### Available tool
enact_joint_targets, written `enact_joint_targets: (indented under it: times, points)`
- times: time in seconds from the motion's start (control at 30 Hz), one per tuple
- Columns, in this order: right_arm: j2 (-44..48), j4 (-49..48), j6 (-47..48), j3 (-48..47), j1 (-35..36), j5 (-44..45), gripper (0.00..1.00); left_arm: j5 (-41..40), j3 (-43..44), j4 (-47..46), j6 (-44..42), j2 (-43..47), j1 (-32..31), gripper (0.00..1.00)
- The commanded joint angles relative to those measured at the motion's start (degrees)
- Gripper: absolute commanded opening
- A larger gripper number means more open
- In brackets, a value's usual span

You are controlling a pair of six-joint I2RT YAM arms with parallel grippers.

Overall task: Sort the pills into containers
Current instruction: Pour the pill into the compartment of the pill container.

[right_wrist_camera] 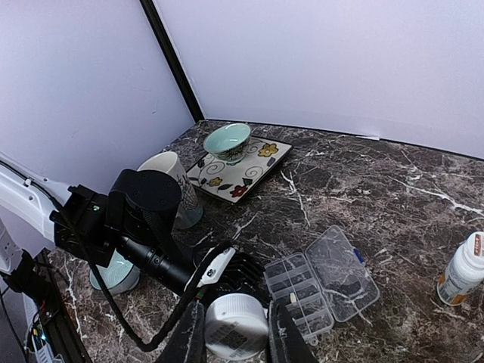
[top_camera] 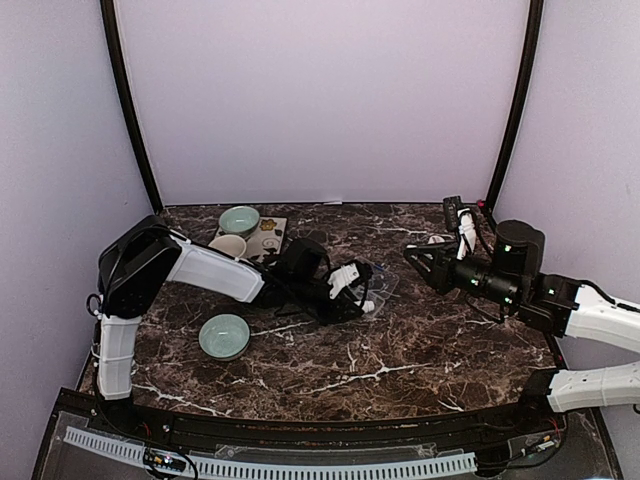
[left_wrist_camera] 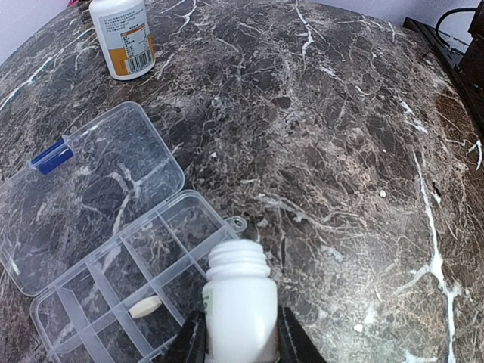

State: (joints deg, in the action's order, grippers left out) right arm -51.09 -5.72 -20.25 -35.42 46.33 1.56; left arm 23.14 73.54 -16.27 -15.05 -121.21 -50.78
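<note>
Gripping an uncapped white pill bottle [left_wrist_camera: 240,299], my left gripper [left_wrist_camera: 240,344] hovers just beside the clear organiser box [left_wrist_camera: 98,281], open mid-table, with one pale pill [left_wrist_camera: 145,306] inside. My right gripper [right_wrist_camera: 236,334] clenches a white round labelled object [right_wrist_camera: 236,324].

From the table's [top_camera: 420,350] middle, the organiser box [top_camera: 378,290] lies close by at 2 o'clock holding one pill [left_wrist_camera: 145,306], a bottle [left_wrist_camera: 122,36] stands farther out that way, a plate [top_camera: 268,235] at 11 carries a bowl [top_camera: 240,219], a cup [top_camera: 228,246] sits just beside the plate, and another bowl [top_camera: 224,336] rests at 8.
</note>
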Motion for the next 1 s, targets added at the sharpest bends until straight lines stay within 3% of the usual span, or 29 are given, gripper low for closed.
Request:
enact_joint_targets:
  times: [0.0, 0.97]
  points:
    - [0.9, -0.1, -0.5, 0.6, -0.3, 0.3, 0.13, -0.8, 2.0, 3.1, -1.6, -0.3, -0.5, 0.0]
    - [0.6, -0.1, -0.9, 0.8, -0.4, -0.1, 0.13, -5.7, 5.6, 9.7, -4.2, -0.3, -1.6, 0.0]
